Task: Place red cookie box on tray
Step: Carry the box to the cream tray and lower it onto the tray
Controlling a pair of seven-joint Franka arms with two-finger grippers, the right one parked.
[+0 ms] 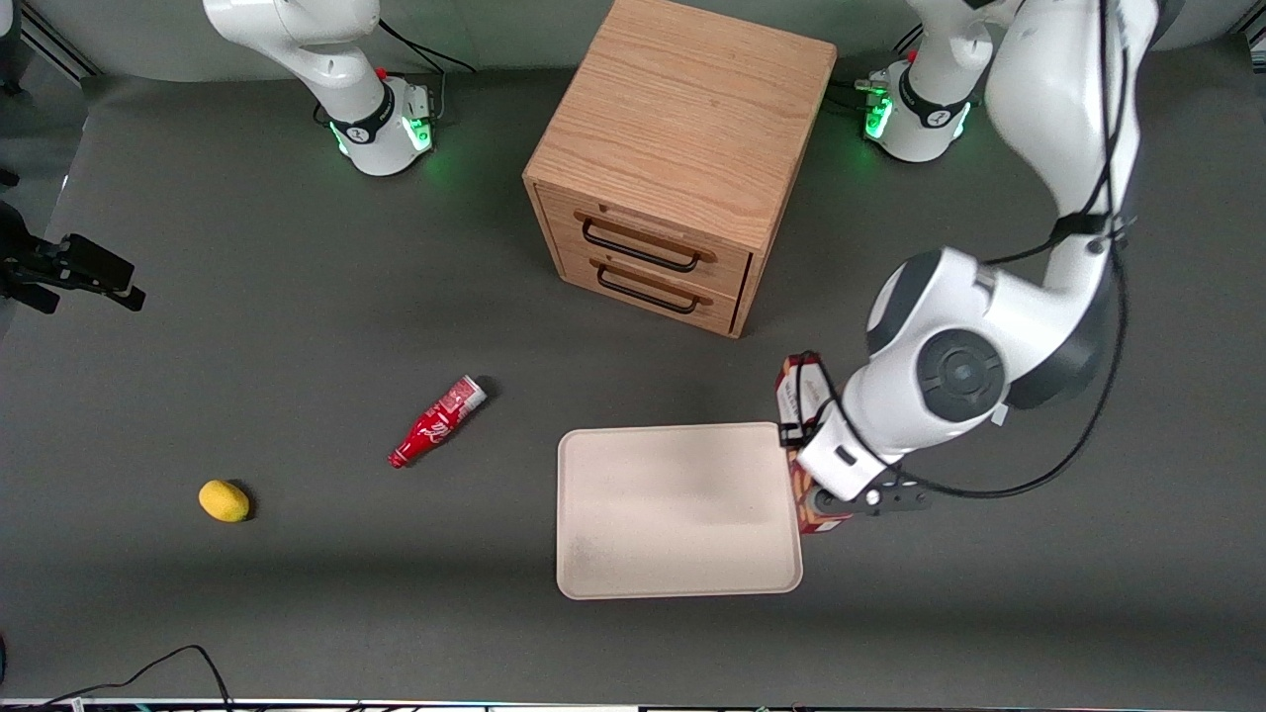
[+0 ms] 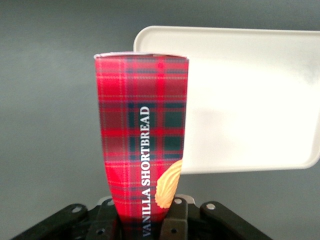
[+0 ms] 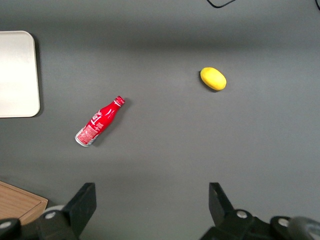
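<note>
The red cookie box (image 1: 797,391) (image 2: 142,135) is a slim red plaid carton with a pictured cookie. It is held lengthwise in my left gripper (image 1: 815,477) (image 2: 141,222), whose fingers (image 2: 175,220) are shut on its sides near one end. The box sits along the edge of the tray (image 1: 673,514) (image 2: 250,100) at the working arm's end, its nearer end just over the rim. The tray is a large flat beige rectangle with nothing on it. The arm's wrist hides the middle of the box in the front view.
A wooden two-drawer cabinet (image 1: 682,158) stands farther from the front camera than the tray. A red soda bottle (image 1: 437,420) (image 3: 99,122) and a yellow lemon (image 1: 224,500) (image 3: 213,78) lie toward the parked arm's end of the table.
</note>
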